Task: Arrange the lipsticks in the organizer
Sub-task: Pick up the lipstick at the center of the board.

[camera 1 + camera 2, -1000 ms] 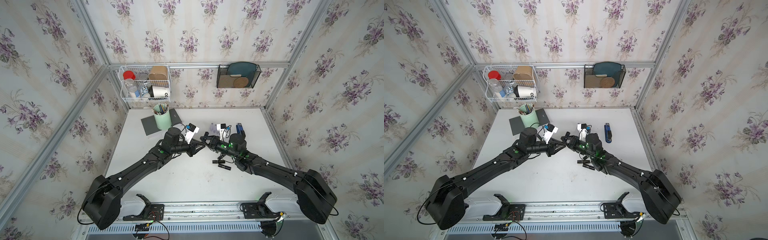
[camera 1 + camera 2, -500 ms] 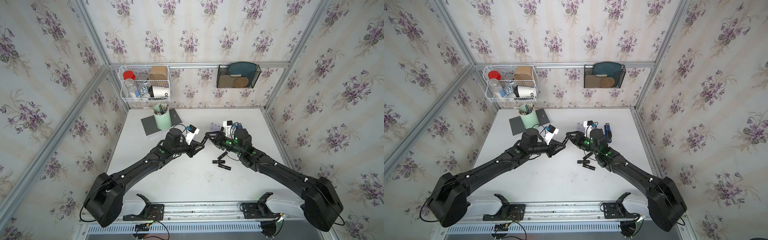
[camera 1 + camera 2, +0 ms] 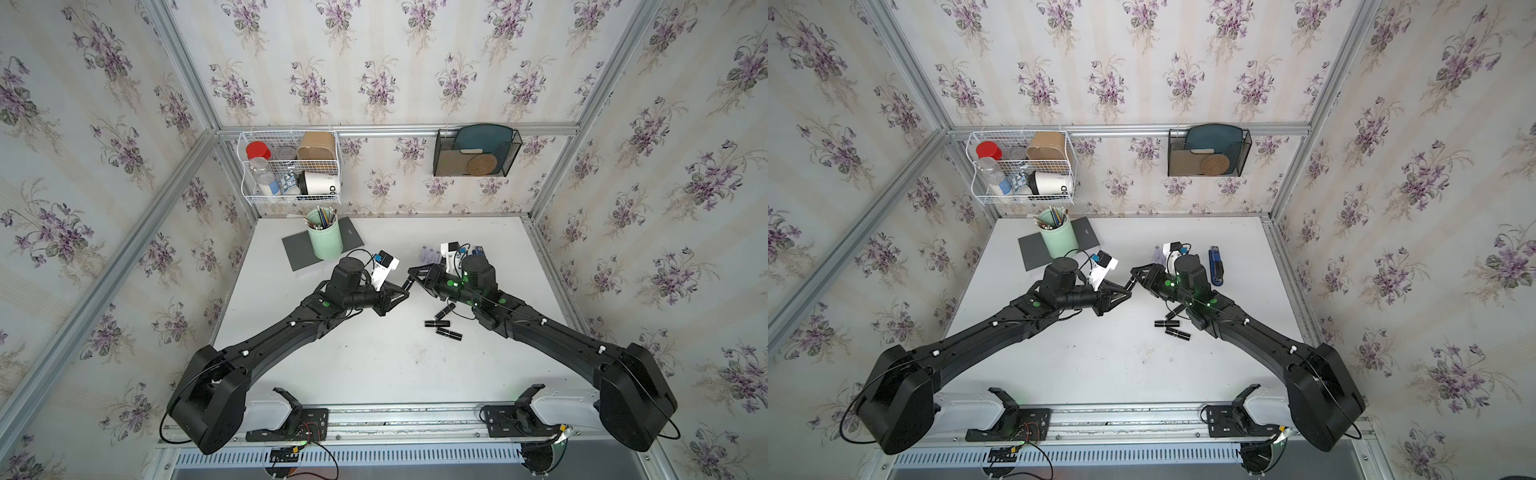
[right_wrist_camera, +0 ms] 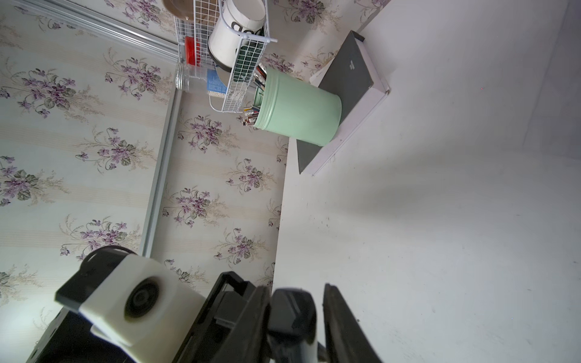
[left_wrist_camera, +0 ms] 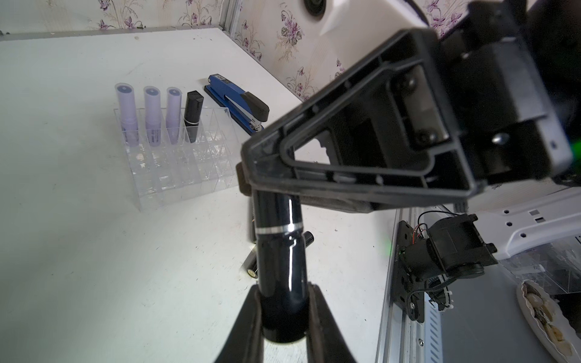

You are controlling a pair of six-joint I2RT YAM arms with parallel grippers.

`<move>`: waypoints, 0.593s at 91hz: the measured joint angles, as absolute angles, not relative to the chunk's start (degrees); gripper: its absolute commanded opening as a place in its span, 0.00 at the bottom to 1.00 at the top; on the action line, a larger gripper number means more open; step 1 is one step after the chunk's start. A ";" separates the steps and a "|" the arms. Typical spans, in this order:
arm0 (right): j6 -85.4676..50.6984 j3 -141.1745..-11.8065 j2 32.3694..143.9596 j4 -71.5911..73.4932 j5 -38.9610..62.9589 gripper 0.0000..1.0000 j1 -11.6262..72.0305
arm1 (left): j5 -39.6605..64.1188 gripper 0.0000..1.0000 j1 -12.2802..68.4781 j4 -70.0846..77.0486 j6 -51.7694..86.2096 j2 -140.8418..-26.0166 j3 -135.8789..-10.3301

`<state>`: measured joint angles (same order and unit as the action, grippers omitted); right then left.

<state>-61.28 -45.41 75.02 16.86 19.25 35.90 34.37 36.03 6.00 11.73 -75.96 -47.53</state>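
The left pincer (image 5: 283,314) is clamped narrow on a black lipstick (image 5: 278,251). It grips the tube's near end, so the rest juts straight out past the fingertips, well clear of the surface (image 5: 94,251). The tube's far end sits between the fingers of the right pincer (image 4: 295,314), which meets the left pincer tip to tip above the middle of the surface. The right wrist view shows those jaws narrow but not closed: one finger lies against the tube, and a sliver of light shows between the tube and the other finger. Three loose lipsticks (image 3: 436,323), all black, lie flat on the surface below the right pincer, back toward its arm. They are close together and point different ways. The organizer (image 5: 176,188) stands on the surface ahead of the left pincer's tips and past the right pincer, toward the back wall. Its rear row holds three lilac lipsticks (image 5: 152,116) upright in neighbouring cells, with one black tube (image 5: 192,116) upright in the next cell along. A blue stapler (image 5: 235,103) lies just beside the organizer, on the side away from the left pincer. A green pen cup (image 3: 325,241) stands behind the left pincer's wrist, toward the back wall, on a grey pad (image 3: 297,253).
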 measured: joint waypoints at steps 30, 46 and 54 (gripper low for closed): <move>-61.17 -44.73 75.79 17.78 18.41 0.15 32.29 | 33.74 0.82 35.64 4.36 12.86 -75.05 -48.60; -52.07 -43.86 73.43 15.35 7.38 0.15 22.33 | 30.96 0.82 31.22 4.95 16.21 -70.00 -46.76; -42.74 -42.76 72.38 15.99 -2.04 0.14 21.74 | 28.95 0.82 28.16 4.78 17.74 -68.82 -44.91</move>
